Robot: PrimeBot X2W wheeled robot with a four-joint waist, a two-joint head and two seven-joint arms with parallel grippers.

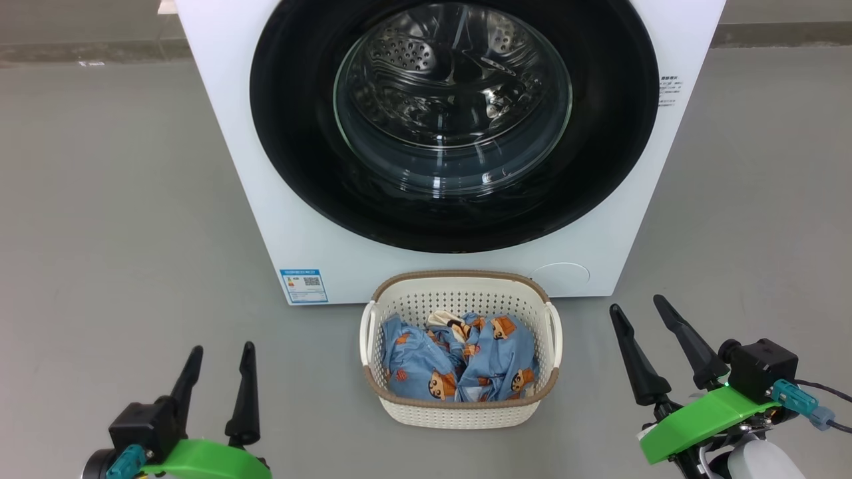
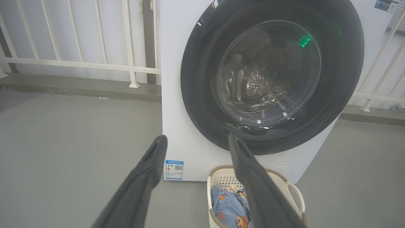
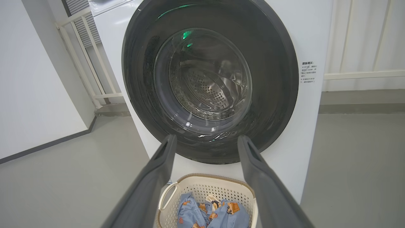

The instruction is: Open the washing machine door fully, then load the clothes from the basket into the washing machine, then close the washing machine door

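Note:
The white washing machine stands straight ahead with its round black-rimmed door shut flat against the front; the steel drum shows through the glass. On the floor in front of it sits the cream basket, and the light blue clothes lie bunched inside it. My left gripper hovers open at the lower left, well left of the basket. My right gripper is open at the lower right, right of the basket. In the wrist views the door and basket lie beyond empty fingers.
Grey floor spreads wide on both sides of the machine. A white railing runs behind it on the left, and a white wall stands off to one side. A blue label marks the machine's lower left front.

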